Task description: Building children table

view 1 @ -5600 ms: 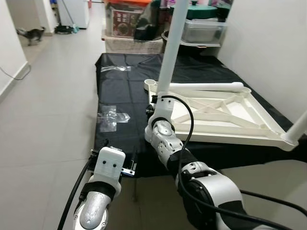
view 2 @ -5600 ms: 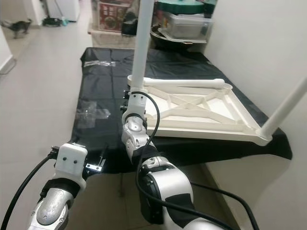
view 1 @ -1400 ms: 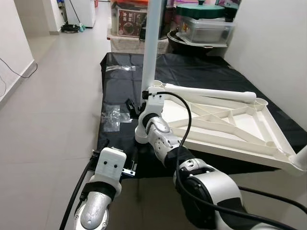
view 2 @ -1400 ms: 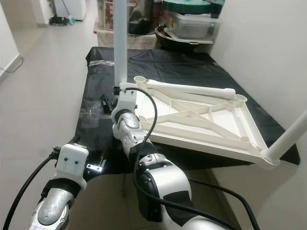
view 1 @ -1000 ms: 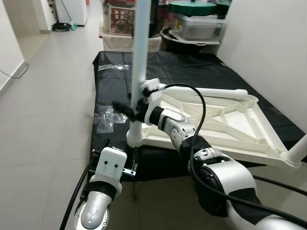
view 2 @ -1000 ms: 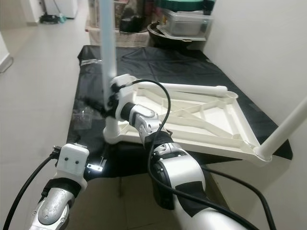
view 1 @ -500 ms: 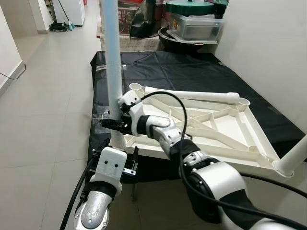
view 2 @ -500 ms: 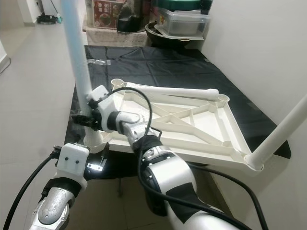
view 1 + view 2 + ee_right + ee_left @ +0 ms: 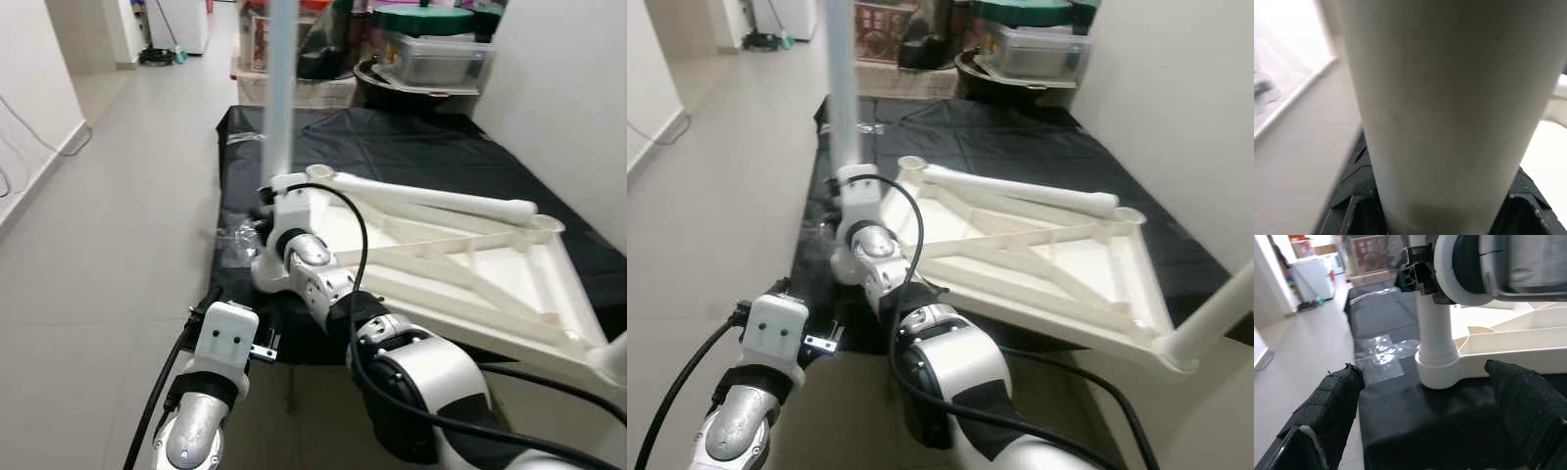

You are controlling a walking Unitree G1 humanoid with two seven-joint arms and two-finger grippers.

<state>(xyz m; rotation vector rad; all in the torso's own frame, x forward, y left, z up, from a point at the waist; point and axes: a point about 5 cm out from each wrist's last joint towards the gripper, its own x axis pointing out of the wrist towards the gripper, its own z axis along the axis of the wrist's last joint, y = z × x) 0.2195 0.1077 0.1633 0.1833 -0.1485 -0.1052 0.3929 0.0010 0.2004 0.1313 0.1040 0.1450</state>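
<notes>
Right pincer (image 9: 266,217) clamps the upright white leg (image 9: 278,93) left of centre, seated in the corner socket of the upturned tabletop (image 9: 470,264) on black sheet (image 9: 392,152); left pincer (image 9: 1425,431) gapes, released. Plastic looks light, stiff, slippery: grip low near socket

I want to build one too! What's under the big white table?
A black sheet lies under the upside-down white table top, spread over a raised surface. What is beneath the sheet is covered.

The upright leg (image 9: 279,88) the right gripper (image 9: 266,223) grips now stands straighter.
</notes>
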